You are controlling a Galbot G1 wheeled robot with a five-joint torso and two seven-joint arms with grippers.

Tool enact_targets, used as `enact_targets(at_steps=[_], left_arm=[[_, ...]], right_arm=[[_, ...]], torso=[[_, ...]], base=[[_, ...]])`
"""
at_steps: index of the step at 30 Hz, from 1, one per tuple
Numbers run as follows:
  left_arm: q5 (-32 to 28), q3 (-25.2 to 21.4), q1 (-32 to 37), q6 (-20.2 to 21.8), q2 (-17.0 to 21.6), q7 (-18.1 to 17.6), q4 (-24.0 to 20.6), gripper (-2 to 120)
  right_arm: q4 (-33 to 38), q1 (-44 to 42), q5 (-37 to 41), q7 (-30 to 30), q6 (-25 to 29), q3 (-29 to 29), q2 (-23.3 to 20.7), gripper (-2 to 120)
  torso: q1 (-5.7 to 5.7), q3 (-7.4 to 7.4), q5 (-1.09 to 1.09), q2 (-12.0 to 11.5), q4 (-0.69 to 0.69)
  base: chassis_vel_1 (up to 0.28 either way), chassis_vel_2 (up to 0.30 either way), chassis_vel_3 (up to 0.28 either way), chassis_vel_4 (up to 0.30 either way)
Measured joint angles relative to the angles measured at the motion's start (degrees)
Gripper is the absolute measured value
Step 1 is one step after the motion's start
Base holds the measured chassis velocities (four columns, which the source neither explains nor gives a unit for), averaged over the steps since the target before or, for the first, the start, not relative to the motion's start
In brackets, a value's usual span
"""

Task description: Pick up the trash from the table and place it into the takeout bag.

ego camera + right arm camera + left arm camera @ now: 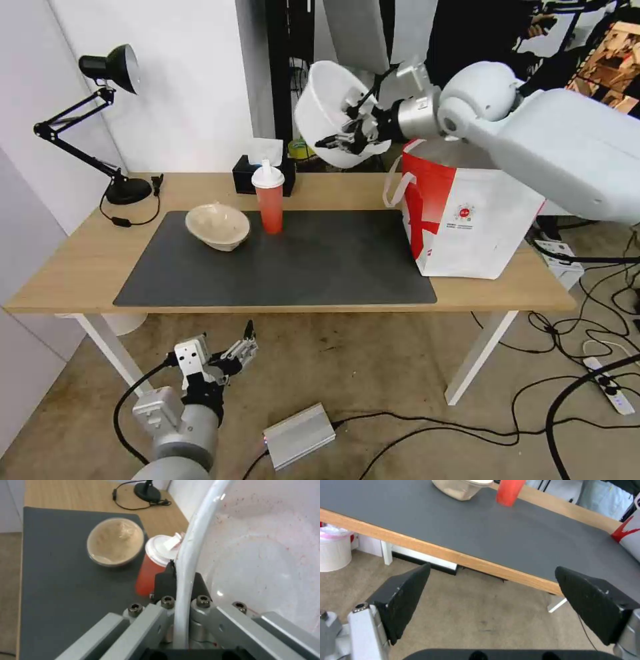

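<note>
right end effector [352,128] clamping white bowl [325,107] rim, holding it tilted beside bag [467,213] | left end effector [235,352] hanging apart, below table [80,260] edge

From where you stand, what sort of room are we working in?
Probably an office or lab workroom, not a kitchen: a wood-top desk with a black desk lamp, loose cables and a power strip across the carpeted floor, and stacked boxes behind.
</note>
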Motion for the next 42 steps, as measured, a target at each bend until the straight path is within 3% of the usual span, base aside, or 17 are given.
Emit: enact_targets(at_steps=[19, 42], left_arm=[[0.27, 1.1, 0.04, -0.13, 0.26, -0.09, 0.29, 100], [1.79, 1.76, 0.99, -0.92, 0.12, -0.16, 0.83, 100]], right_arm=[[1.42, 2.27, 1.62, -0.65, 0.94, -0.08, -8.16, 0], [0.9, -5.03, 1.34, -1.0, 2.23, 5.41, -14.83, 0]], torso=[[0.0, 0.0, 0.0, 0.0, 0.0], [0.0, 0.0, 0.0, 0.0, 0.0]], base=[[0.0, 0.0, 0.0, 0.0], [0.0, 0.0, 0.0, 0.0]])
